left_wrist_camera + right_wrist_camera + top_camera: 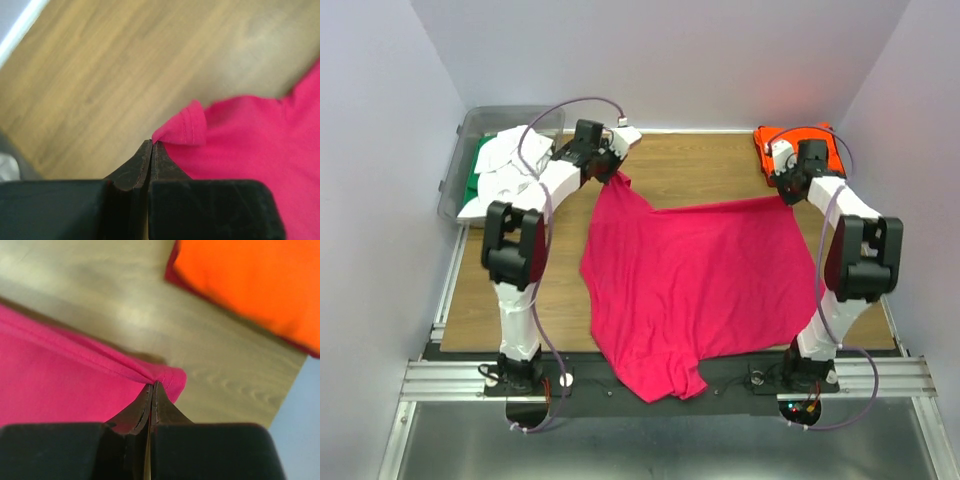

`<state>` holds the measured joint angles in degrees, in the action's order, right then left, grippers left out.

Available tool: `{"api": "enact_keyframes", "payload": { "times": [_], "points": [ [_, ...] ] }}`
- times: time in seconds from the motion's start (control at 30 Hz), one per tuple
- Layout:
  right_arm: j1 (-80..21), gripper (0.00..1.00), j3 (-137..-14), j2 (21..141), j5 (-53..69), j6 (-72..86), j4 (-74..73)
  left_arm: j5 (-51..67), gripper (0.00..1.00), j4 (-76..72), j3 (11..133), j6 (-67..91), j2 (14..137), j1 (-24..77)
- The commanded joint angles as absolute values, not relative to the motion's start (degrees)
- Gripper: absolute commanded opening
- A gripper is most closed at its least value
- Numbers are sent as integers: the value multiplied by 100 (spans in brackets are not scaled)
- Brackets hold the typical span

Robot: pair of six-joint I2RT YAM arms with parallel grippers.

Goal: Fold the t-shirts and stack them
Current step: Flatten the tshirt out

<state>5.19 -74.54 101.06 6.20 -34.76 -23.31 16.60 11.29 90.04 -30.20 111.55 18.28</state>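
I've got the soft magenta-pink cloth t-shirt (700,290) spread over the middle of the wooden worktop (700,160), near hem drooping past the front edge. My left fingers (139,167) are clenched on its far-left corner, a hemmed tip poking out beside them. My right fingers (135,410) are pinched tight on the far-right corner. The far edge dips between the two grips. The folded bright orange-red t-shirt (250,285) lies just beyond, far right. White t-shirts (505,150) fill the clear grey plastic bin (470,125), far left.
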Motion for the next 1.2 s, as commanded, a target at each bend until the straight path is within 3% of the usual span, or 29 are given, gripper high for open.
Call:
{"api": "enact_keyframes", "payload": {
  "times": [0.0,0.07,0.1,0.13,0.17,0.2,0.27,0.37,0.57,0.7,1.17],
  "points": [
    [536,1,-8478,10886,212,-3042,-1538,1398,0,1202,10611,-3181,11907,1819],
    [536,1,-8840,11222,35,-2910,-1547,1424,4,1379,11194,-3182,12529,1811],
    [536,2,-8972,11380,-113,-2848,-1556,1424,11,1615,11763,-3182,12725,1811],
    [536,15,-9261,11582,-262,-2674,-1564,1389,26,1748,12064,-3182,12927,1811],
    [536,24,-9359,11654,-325,-2594,-1591,1276,31,1984,12581,-3173,13259,1793],
    [545,39,-9526,11680,-403,-2558,-1669,1187,40,2047,12769,-3060,13419,1741],
    [545,54,-9589,11550,-492,-2505,-1748,1265,41,2144,12911,-2945,13351,1645],
    [589,65,-9440,10988,-405,-2513,-2064,1607,43,2118,12316,-2751,12580,1477],
    [606,63,-8318,9548,210,-2900,-3284,2266,43,2276,9689,-2821,10481,1468],
    [606,57,-7508,9001,422,-3146,-3989,2408,42,2707,8179,-2996,9810,1511],
    [615,48,-5424,8508,35,-3744,-4570,1838,42,2865,5881,-3462,8956,2636]
  ]
}}
